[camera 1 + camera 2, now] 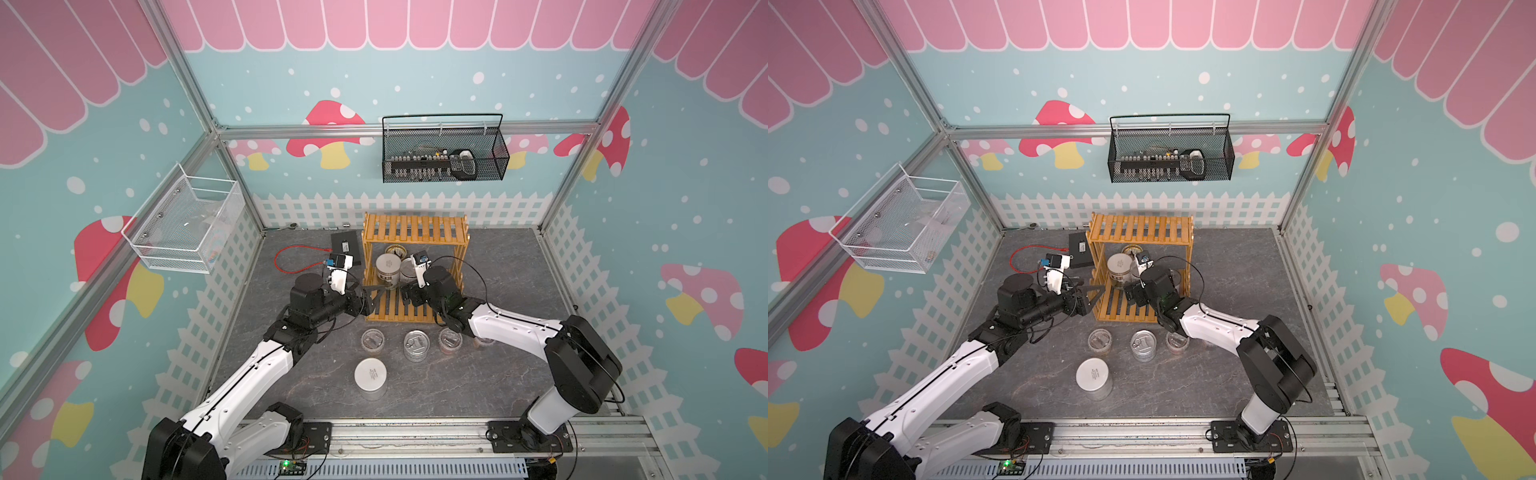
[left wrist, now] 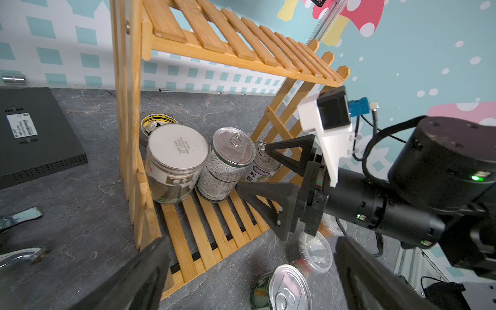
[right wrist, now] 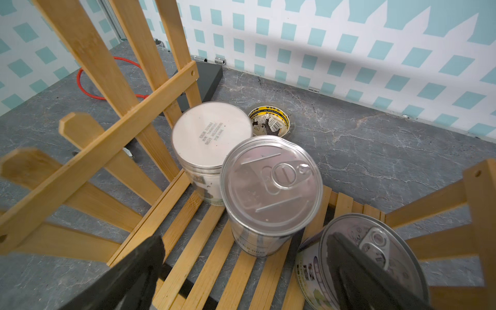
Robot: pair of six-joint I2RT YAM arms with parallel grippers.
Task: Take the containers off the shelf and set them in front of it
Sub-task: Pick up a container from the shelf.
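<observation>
The honey-yellow wooden slat shelf point(image 1: 415, 228) carries three containers on its lower tier: a white-lidded silver can point(image 2: 177, 150), a tall labelled pull-tab metal tin point(image 3: 271, 185) just beside it, and a second labelled pull-tab tin point(image 3: 311, 271) at the row's end. A small yellow-labelled tub point(image 3: 269, 122) stands behind them on the grey marbled surface point(image 1: 436, 395), under the upper tier. The other containers are already in front of the shelf.

The right gripper point(image 2: 255, 169) has its fingers spread wide and empty, reaching in at the two tins. The left gripper point(image 1: 376, 298) is also spread and empty, near the shelf's front corner.

The tins look rigid and smooth-walled, so they should take a firm squeeze without denting, but they may slip. If full, they will be fairly heavy. The best hold is probably across the round body about halfway up, below the rim. The three stand close together, which leaves little room for a finger between them, so the end tin looks easiest to take.
</observation>
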